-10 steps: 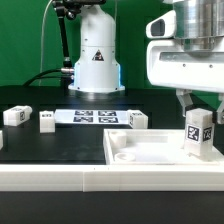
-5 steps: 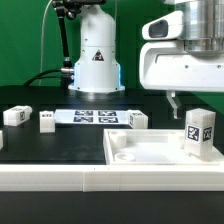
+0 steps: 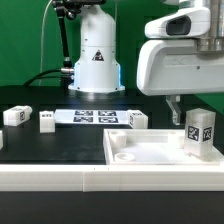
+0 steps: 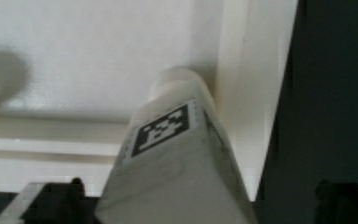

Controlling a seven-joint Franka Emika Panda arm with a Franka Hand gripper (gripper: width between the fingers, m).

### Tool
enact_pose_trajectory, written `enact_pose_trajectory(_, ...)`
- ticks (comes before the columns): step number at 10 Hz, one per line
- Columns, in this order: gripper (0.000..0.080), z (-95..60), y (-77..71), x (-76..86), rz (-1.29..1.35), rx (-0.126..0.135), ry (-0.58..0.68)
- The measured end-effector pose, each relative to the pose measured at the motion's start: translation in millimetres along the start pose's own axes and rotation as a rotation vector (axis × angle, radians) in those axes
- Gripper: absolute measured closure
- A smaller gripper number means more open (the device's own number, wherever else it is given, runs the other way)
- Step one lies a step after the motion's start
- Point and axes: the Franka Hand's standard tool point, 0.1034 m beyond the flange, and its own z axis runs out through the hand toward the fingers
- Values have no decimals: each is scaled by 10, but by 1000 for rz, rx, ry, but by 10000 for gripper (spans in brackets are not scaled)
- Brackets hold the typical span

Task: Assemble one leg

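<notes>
A white leg (image 3: 200, 135) with a marker tag stands upright at the right corner of the flat white tabletop (image 3: 145, 152). My gripper (image 3: 198, 106) hangs just above it, open and empty, with one finger (image 3: 175, 106) showing left of the leg's top. In the wrist view the leg (image 4: 176, 150) rises between my two dark fingertips (image 4: 59, 203) without touching them, and the tabletop (image 4: 60, 120) lies beneath it.
Three more legs lie on the black table: one (image 3: 15, 116) at the exterior view's left, one (image 3: 46, 120) beside it, one (image 3: 136, 119) behind the tabletop. The marker board (image 3: 95, 117) lies between them. The robot base (image 3: 97, 55) stands at the back.
My gripper has opened and let go of the leg, which stays standing in the tabletop corner. Nothing else has moved.
</notes>
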Motion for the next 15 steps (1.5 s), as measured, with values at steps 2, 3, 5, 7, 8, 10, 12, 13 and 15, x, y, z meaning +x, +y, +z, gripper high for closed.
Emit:
enact_pose_trajectory(2,151,3,32,-3,-90,2,-2)
enact_pose_trajectory(3,151,5,69,-5,-88,0,-3)
enact_pose_trajectory(5,180,5,67,-5,-93,0,-3)
enact_pose_trajectory(7,509,5,66,-5,-76,0,-3)
enact_pose_trajectory(8,509,5,67,-5,-76,0,-3)
enact_pose_trajectory(10,508,13,59,-11,119,24,-6)
enact_pose_trajectory(12,508,24,76,1,359,38,6)
enact_pose_trajectory(13,508,26,83,5,503,37,17)
enact_pose_trajectory(15,508,30,86,6,793,32,31)
